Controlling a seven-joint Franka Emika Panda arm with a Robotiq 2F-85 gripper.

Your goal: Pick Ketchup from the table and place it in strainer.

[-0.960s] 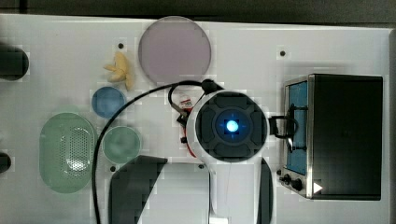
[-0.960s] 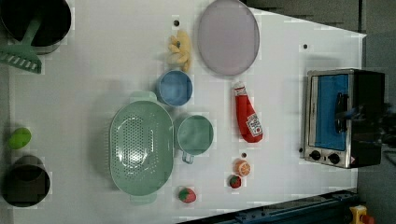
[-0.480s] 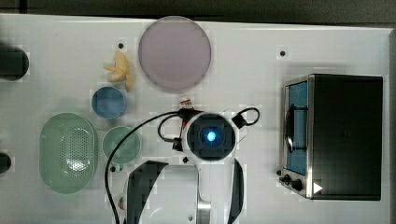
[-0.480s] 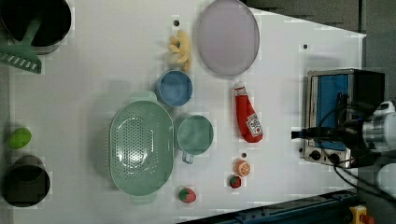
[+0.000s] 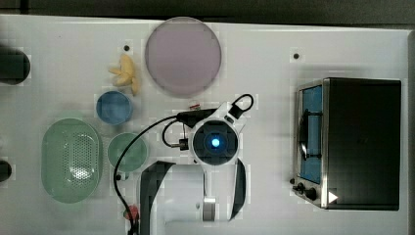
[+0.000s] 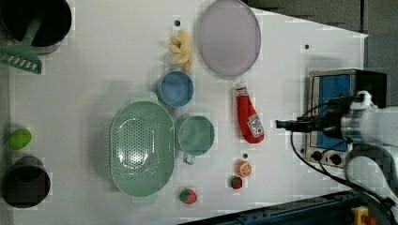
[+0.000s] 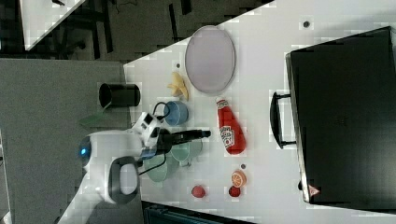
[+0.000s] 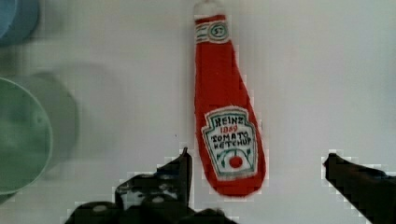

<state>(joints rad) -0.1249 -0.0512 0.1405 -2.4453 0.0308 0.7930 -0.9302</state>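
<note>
Arm's come down over the ketchup (image 6: pixel 248 119) now, jaws wide open above it. Bottle lies flat on the white tabletop (image 6: pixel 94 70), cap toward the purple plate (image 6: pixel 228 37), strainer (image 6: pixel 141 149) well apart.

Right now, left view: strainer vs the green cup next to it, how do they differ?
The strainer is oval with a perforated bottom; the green cup is round with a solid bottom. The strainer is clearly bigger than the cup. The strainer has rim tabs at both ends; the cup has one small side handle. Both are pale green, upright and empty.
</note>
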